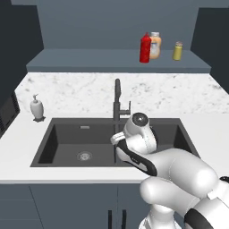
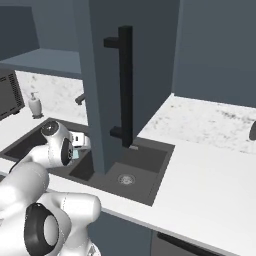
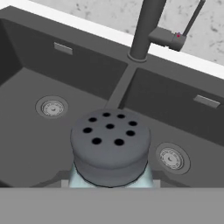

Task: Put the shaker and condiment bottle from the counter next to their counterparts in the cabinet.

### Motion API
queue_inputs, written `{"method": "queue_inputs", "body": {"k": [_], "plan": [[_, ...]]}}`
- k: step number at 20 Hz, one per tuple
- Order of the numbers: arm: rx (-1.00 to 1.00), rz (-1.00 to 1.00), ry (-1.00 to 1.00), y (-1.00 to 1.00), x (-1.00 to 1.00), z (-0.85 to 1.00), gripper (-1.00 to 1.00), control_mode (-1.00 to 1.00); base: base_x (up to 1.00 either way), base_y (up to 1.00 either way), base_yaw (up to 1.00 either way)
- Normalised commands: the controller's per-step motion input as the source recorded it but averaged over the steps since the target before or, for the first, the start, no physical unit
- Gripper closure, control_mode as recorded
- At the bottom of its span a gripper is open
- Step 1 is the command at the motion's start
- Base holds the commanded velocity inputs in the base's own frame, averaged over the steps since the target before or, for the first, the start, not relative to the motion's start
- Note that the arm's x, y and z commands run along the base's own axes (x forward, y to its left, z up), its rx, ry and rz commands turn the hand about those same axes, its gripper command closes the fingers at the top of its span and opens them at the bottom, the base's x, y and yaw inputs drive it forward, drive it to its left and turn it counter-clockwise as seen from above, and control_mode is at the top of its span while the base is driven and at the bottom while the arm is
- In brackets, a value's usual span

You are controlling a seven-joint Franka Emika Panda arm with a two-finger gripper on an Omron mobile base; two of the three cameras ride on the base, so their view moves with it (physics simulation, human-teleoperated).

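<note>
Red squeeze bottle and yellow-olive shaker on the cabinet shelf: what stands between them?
The peach-orange bottle with a pale cap, beside the red squeeze bottle; bare shelf before the yellow-olive shaker, left base view.

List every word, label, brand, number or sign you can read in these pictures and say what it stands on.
None: no readable text anywhere.
The red condiment bottle, the peach-orange bottle and the yellow-olive shaker in the cabinet show no print.
The shaker in the gripper shows holes in its cap, no lettering.

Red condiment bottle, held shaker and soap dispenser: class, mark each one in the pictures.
condiment bottle (image 1: pixel 145 50): left base view, middle of its red body.
shaker (image 3: pixel 110 144): hand view, its holed grey cap.
soap dispenser (image 1: pixel 37 108): left base view, its white body.
</note>
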Motion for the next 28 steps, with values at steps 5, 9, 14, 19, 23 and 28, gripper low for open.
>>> {"method": "queue_inputs", "body": {"k": [5, 9, 14, 19, 23, 28], "plan": [[0.01, 0.0, 0.01, -0.09, 0.1, 0.0, 1.0, -1.0, 0.2, -0.14, 0.0], [0.0, 0.0, 0.0, -0.12, 0.13, 0.0, 1.0, -1.0, 0.0, 0.0, 0.0], [0.0, 0.0, 0.0, -0.05, 0.17, 0.05, 1.0, -1.0, 0.0, 0.0, 0.0], [0.0, -0.01, 0.0, -0.16, 0.19, 0.16, 1.0, -1.0, 0.0, 0.0, 0.0], [0.0, -0.03, 0.0, -0.23, 0.13, 0.25, 1.0, -1.0, 0.0, 0.0, 0.0], [0.0, -0.06, 0.0, -0.31, 0.06, 0.46, 1.0, -1.0, 0.0, 0.0, 0.0]]}}
